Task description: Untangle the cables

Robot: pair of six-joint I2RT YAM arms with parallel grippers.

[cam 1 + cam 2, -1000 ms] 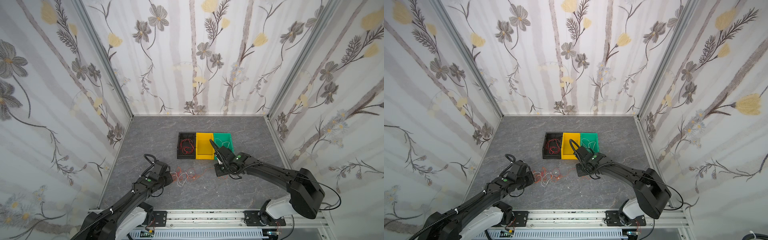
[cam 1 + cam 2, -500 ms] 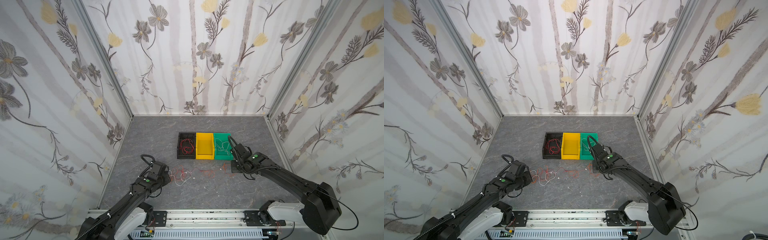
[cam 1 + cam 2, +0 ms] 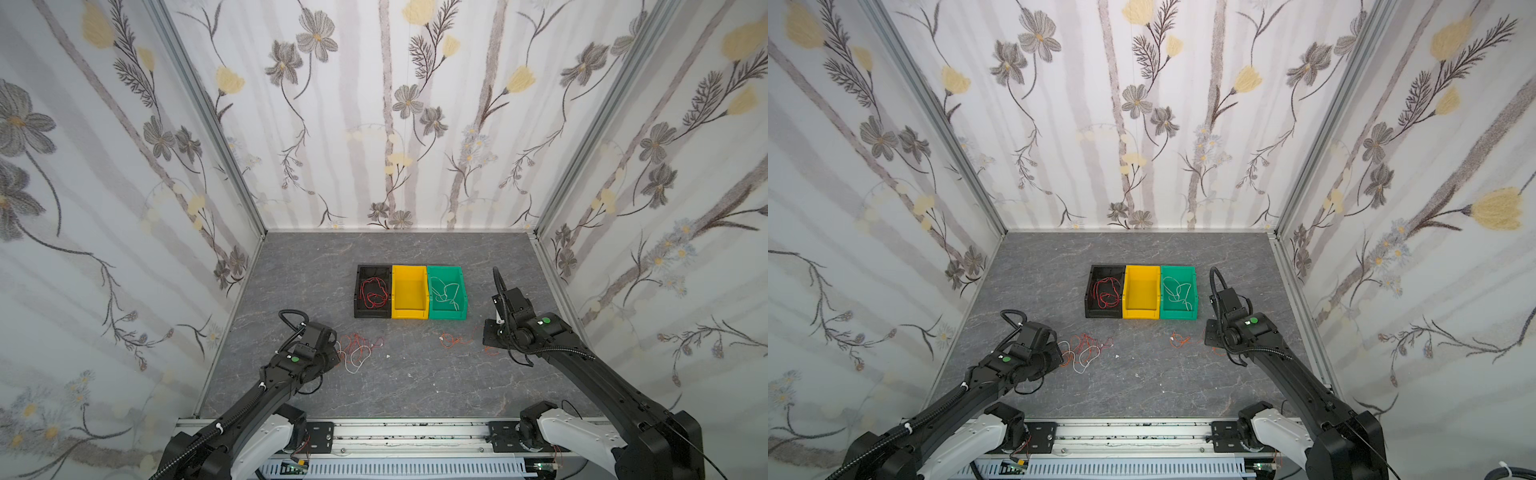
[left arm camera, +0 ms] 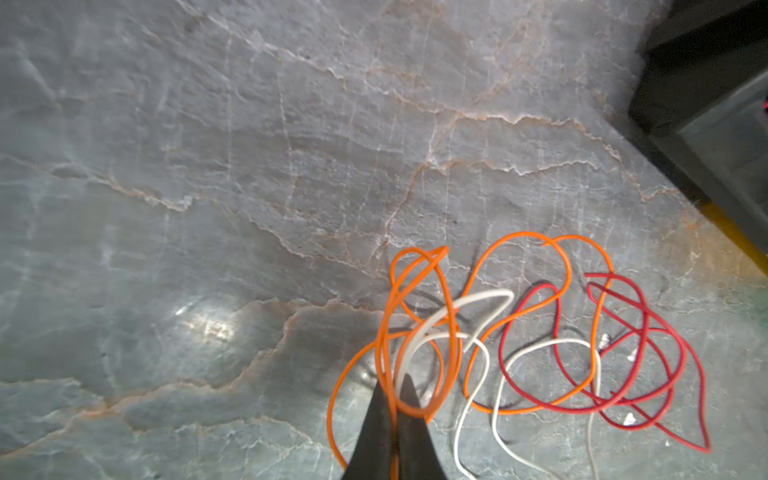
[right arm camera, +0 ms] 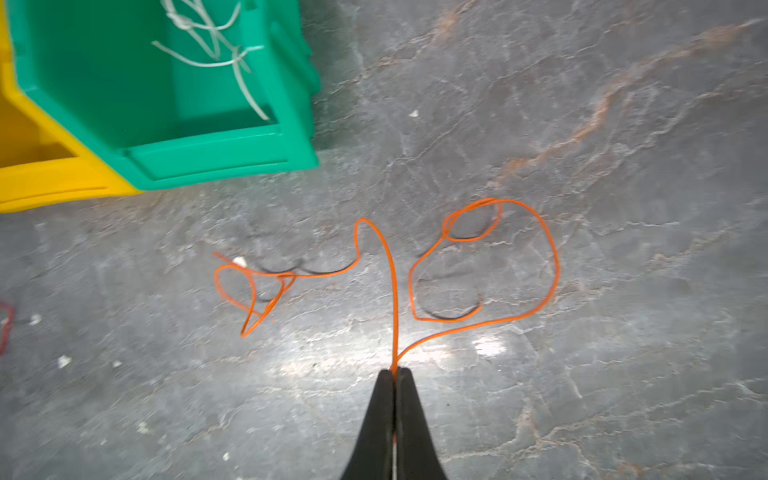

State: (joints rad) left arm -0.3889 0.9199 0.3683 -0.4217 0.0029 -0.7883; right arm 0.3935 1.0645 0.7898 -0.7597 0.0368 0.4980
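Note:
A tangle of cables (image 3: 356,350) (image 3: 1084,353) in orange, red and white lies on the grey floor at front left. My left gripper (image 3: 335,354) (image 4: 395,388) sits at the tangle's left edge, shut on an orange cable (image 4: 519,234) looped among white (image 4: 486,294) and red strands. A separate orange cable (image 3: 455,340) (image 3: 1179,340) (image 5: 394,291) lies apart at the right, curling in loose loops. My right gripper (image 3: 488,336) (image 5: 395,370) is shut on it, low over the floor.
Three bins stand in a row mid-floor: a black bin (image 3: 372,314) holding a red cable, a bare yellow bin (image 3: 409,314) (image 5: 41,187), and a green bin (image 3: 446,315) (image 5: 232,166) holding a white cable. Floral walls close in three sides.
My right gripper has moved right from in front of the bins, drawing the orange cable out of the tangle until it lies separate. The left gripper has stayed at the tangle.

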